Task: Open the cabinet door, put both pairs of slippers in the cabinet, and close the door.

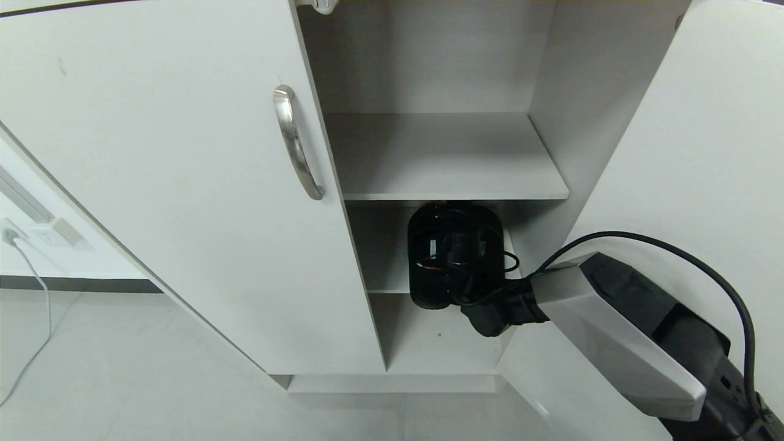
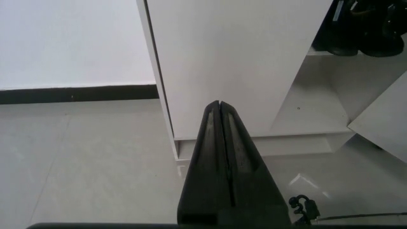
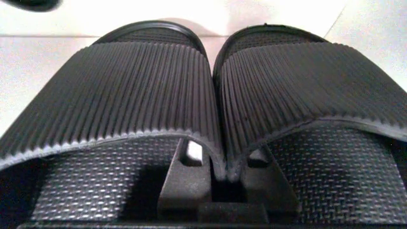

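A pair of black ribbed slippers (image 1: 450,254) (image 3: 159,89) rests side by side on the cabinet's lower shelf (image 1: 383,278), below the bare upper shelf (image 1: 447,159). My right gripper (image 3: 222,172) (image 1: 481,294) is inside the cabinet, shut on the two straps' adjoining inner edges. The right door (image 1: 704,153) stands open; the left door (image 1: 153,171), with its metal handle (image 1: 297,144), is shut. My left gripper (image 2: 219,111) is shut and empty, low over the floor in front of the cabinet. Black slippers (image 2: 362,28) show on the shelf in the left wrist view.
The cabinet's bottom compartment (image 1: 441,343) lies under the lower shelf. A wall socket (image 1: 37,233) with a grey cable (image 1: 43,306) is at the left, over a tiled floor (image 1: 122,380). A dark object (image 3: 28,5) lies beyond the held slippers.
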Controlling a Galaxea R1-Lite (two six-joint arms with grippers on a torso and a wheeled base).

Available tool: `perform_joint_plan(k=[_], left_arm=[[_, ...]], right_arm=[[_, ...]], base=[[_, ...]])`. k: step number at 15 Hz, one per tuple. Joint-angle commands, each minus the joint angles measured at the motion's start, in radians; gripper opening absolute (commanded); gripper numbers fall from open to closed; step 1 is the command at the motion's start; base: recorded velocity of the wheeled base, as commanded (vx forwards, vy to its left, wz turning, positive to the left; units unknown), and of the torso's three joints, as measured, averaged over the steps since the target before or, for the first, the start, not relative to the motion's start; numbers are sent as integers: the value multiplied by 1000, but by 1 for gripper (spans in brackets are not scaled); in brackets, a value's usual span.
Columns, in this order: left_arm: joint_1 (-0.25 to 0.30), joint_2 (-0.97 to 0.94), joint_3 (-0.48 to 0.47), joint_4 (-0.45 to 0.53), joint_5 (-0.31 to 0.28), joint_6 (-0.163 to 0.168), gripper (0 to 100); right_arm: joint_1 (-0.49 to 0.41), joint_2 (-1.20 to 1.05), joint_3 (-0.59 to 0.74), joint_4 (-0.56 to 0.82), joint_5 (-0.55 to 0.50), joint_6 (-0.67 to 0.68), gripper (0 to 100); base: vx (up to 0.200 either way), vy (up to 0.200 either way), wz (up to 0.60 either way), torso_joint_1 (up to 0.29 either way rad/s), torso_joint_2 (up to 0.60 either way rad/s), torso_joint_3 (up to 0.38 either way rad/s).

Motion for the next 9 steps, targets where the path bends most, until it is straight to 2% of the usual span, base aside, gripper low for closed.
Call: perform_joint_plan(k=[1,4,8,9], left_arm=[[0,0,0,0,0,0,0],[0,0,0,0,0,0,0],[0,0,0,0,0,0,0],[0,0,0,0,0,0,0]], right_arm=[[-6,23,-30,3,0,0,0],[-9,61,-91,31,0,0,0],[-9,65,-99,38,-1,-3,0],[-9,65,-99,38,0,-3,100]], base=[[0,0,0,0,0,0],[0,0,0,0,0,0],[0,0,0,0,0,0],[0,0,0,0,0,0]])
